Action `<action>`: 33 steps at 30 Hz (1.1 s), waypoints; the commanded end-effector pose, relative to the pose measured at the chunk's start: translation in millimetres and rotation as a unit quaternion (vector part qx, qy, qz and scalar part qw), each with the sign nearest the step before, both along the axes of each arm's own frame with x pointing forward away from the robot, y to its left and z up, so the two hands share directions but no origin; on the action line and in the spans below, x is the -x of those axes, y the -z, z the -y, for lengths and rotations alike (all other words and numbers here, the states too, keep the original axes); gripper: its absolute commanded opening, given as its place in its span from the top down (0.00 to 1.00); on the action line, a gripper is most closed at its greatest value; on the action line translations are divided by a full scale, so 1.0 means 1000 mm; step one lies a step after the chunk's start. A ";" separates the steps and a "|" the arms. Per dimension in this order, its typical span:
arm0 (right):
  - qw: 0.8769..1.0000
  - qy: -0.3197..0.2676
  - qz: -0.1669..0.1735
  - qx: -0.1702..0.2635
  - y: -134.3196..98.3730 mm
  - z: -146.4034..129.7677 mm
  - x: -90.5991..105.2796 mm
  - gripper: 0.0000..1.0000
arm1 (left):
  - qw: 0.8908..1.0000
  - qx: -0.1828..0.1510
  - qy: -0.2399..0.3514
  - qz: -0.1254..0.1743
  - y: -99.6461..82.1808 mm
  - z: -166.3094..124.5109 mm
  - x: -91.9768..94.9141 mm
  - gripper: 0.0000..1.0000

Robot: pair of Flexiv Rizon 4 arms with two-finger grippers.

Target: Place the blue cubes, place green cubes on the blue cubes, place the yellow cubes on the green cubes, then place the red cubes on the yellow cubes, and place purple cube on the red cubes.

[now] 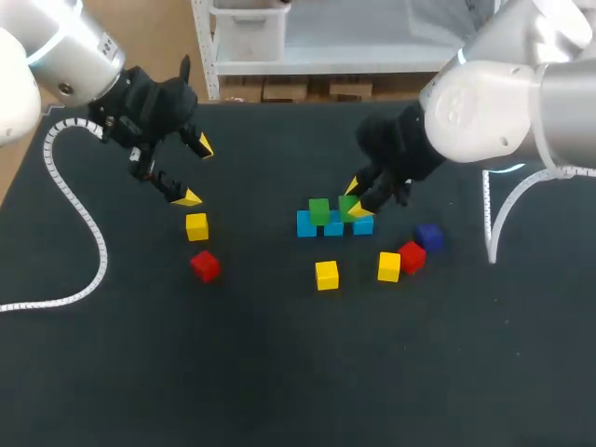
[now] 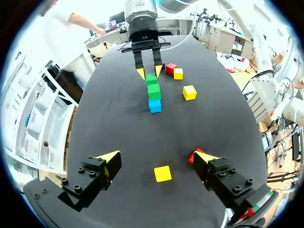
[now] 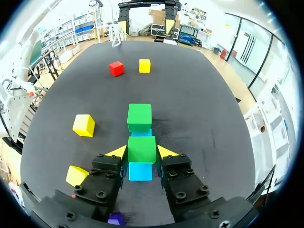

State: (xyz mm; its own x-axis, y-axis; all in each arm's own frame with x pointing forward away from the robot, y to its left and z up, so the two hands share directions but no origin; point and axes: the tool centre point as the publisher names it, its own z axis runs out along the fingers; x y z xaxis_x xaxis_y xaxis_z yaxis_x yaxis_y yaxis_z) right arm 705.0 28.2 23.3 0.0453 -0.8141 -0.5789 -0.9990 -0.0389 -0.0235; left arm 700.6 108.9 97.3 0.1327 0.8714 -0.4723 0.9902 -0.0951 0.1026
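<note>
Cubes: three blue (image 1: 306, 224), two green (image 1: 319, 210), three yellow (image 1: 196, 226), two red (image 1: 205, 266), one purple (image 1: 428, 236).

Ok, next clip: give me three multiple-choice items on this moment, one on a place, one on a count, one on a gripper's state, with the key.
1. Where is the green cube that sits between the right gripper's fingers?
A. beside a red cube
B. on a blue cube
C. on a yellow cube

2. How many yellow cubes show?
A. three
B. one
C. five

3. How is the left gripper?
A. shut on a yellow cube
B. shut on a red cube
C. open, holding nothing

Key:
1 B: the right wrist view shows blue directly under that green cube.
2 A: the head view shows three, all lying singly, away from the blue row.
3 C: its fingers stand wide apart and touch no cube.
</note>
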 end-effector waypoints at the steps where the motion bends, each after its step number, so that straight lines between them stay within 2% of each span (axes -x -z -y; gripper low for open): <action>1: 1.000 -0.001 -0.002 -0.002 0.002 0.000 -0.001 0.81 | 1.000 0.000 0.002 0.000 0.000 0.000 -0.002 0.00; 6: 1.000 0.000 -0.002 -0.002 0.002 0.000 -0.001 0.76 | 1.000 0.000 0.002 0.000 0.000 0.000 -0.002 0.00; 14: 1.000 0.000 -0.004 -0.002 0.002 0.001 -0.002 0.51 | 1.000 0.000 0.002 0.000 0.000 0.000 -0.002 0.00; 16: 1.000 0.000 -0.004 -0.002 0.001 0.001 -0.003 0.11 | 1.000 0.000 0.002 0.000 0.000 0.000 -0.002 0.00; 17: 1.000 -0.001 -0.005 -0.002 0.001 0.001 -0.003 0.00 | 1.000 0.000 0.002 0.000 0.000 0.000 -0.002 0.00; 24: 1.000 0.002 -0.008 -0.002 -0.003 0.005 -0.004 0.00 | 1.000 0.000 0.002 0.000 0.000 0.000 -0.002 0.00; 33: 0.999 0.026 -0.017 -0.021 -0.031 0.029 0.003 0.00 | 1.000 0.000 0.002 0.000 0.000 0.000 -0.002 0.00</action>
State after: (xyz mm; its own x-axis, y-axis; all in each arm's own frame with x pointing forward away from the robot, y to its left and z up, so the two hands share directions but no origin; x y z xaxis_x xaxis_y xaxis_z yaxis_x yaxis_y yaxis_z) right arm 711.3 15.4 44.8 -0.0123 -0.7973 -0.6035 -0.9999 0.0047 0.0141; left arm 700.6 108.9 97.3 0.1326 0.8714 -0.4723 0.9902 -0.0951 0.1026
